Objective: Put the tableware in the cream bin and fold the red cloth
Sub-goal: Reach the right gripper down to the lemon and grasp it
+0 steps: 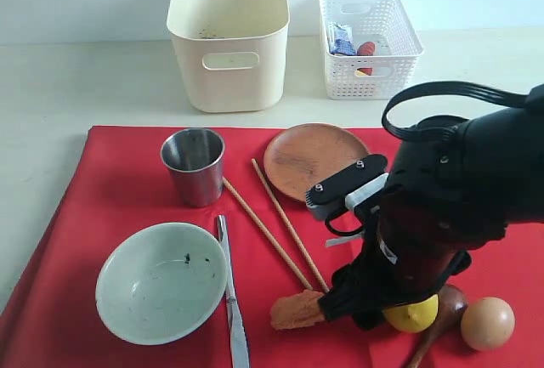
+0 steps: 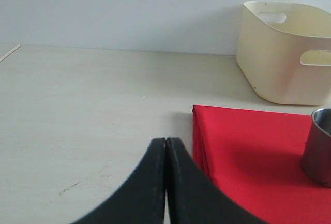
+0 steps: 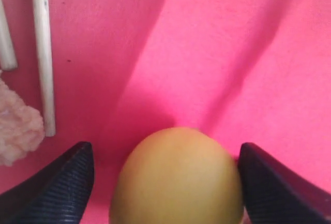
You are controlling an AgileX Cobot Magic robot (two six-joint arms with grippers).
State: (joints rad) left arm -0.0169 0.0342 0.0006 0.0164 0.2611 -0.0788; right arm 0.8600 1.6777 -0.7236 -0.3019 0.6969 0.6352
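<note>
Red cloth [image 1: 102, 215] is spread flat over the front half of the counter [image 1: 51, 87], with its back hem parallel to the counter's back edge. All the tableware sits on it.

Chopsticks [image 1: 270, 234]: the pair has its long axes diagonal, from back-left by the steel cup [image 1: 194, 166] and brown plate [image 1: 314, 161] toward front-right. The front tips end next to the orange-brown food piece [image 1: 297, 310], just beside the right gripper [image 3: 164, 150]. The right wrist view shows those same stick ends off one finger.

Knife [image 1: 231, 300]: its long axis runs back-to-front, just beside the bowl [image 1: 161, 281] on the side toward the counter's right edge.

Wooden spoon [image 1: 442, 317]: its head points back and its handle runs to the front edge. It is partly covered by the right arm [image 1: 442, 206].

Right gripper is low over the cloth near the front-right corner. Its jaws are spread around a yellow fruit [image 3: 176, 182], not clamped, with a gap visible on one side. An egg [image 1: 487, 323] lies just right of the spoon.

Left gripper [image 2: 166, 182]: fingers pressed together, holding nothing. It is above the bare counter just off the cloth's left hem, with the cup and cream bin [image 1: 229, 36] ahead of it.

Cream bin stands at the middle of the back edge, off the cloth. A white lattice basket [image 1: 370, 45] stands beside it toward the right edge. The right arm blocks the view of the front-right cloth area.
</note>
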